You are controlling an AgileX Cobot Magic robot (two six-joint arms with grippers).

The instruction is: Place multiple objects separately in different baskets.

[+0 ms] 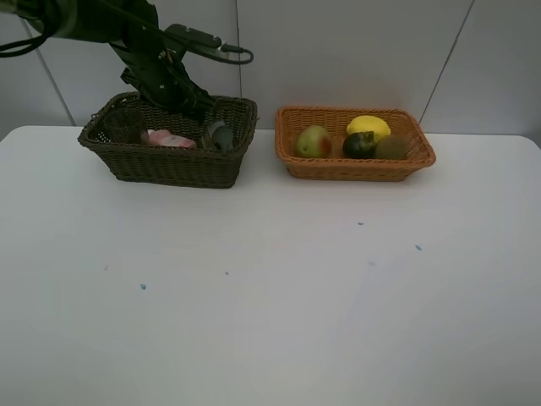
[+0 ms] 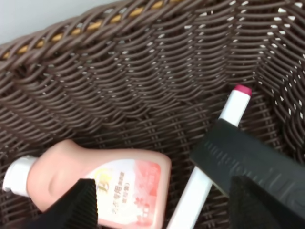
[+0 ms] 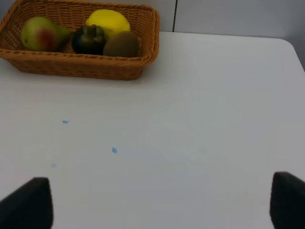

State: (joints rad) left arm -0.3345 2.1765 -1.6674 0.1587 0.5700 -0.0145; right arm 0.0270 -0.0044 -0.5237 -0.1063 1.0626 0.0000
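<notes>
The dark olive-brown basket stands at the back left and holds the pink bottle and a dark greyish item that I cannot identify. My left gripper reaches into it. In the left wrist view it is open above the pink bottle, with the white red-capped marker lying on the basket floor, partly under the dark item. The orange basket holds the mango, lemon, mangosteen and kiwi. My right gripper is open and empty over the table.
The white table carries a few small blue specks. A pale wall runs behind both baskets. The left arm's cable hangs above the dark basket. The orange basket shows far from my right gripper in the right wrist view.
</notes>
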